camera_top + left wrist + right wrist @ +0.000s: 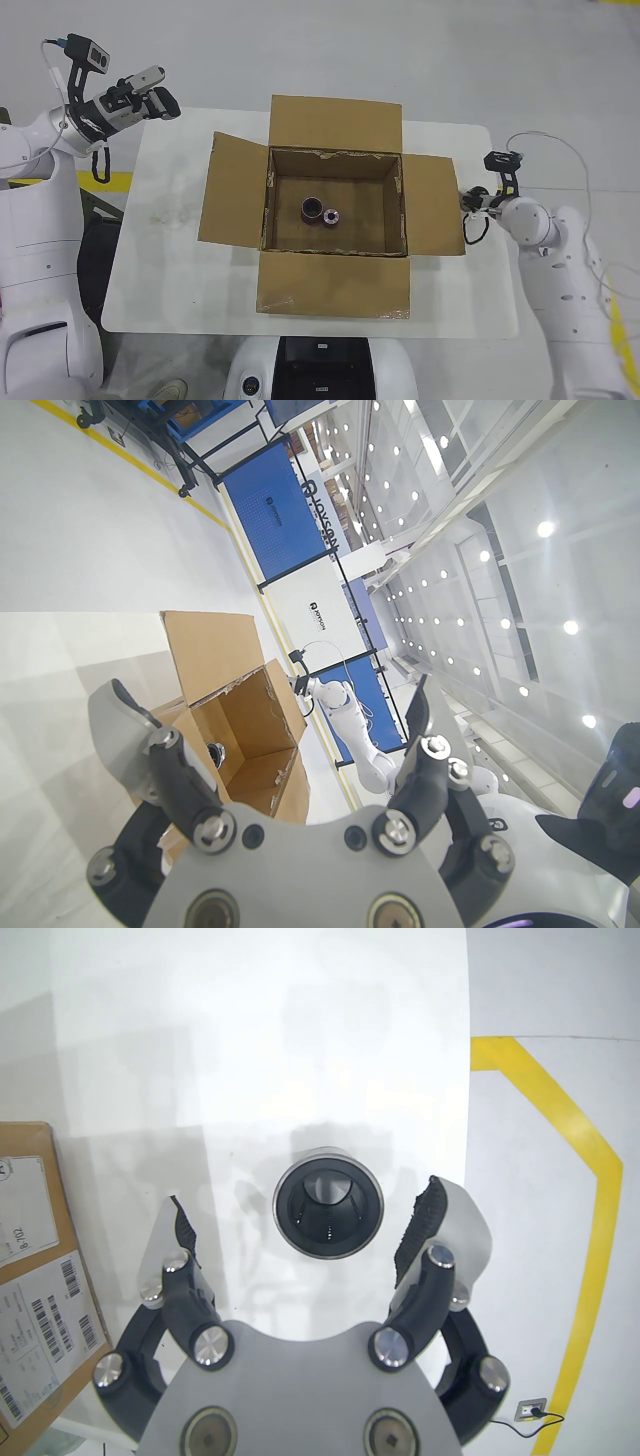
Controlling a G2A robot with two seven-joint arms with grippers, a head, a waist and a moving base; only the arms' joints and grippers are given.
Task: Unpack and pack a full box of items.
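So, left gripper (163, 92) hangs open-fingered and empty over the table's (160, 250) far corner. Cardboard box (335, 285) mid-table, flaps out, two round parts (313, 208) inside (packing underway, I'd judge). Right gripper (305, 1193) open, straddling a linear bearing (327, 1228) upright on the table.

The box (335, 122) is plain brown cardboard, one flap bearing white labels (45, 1313) striped with black barcodes; the table (160, 280) is white; the cylinder (327, 1208) standing on it is black inside with a silvery rim; the left end effector (270, 700) and right end effector (305, 1200) are silver-grey with black pads (422, 1218); a yellow line (595, 1168) crosses the pale grey floor (525, 1228).
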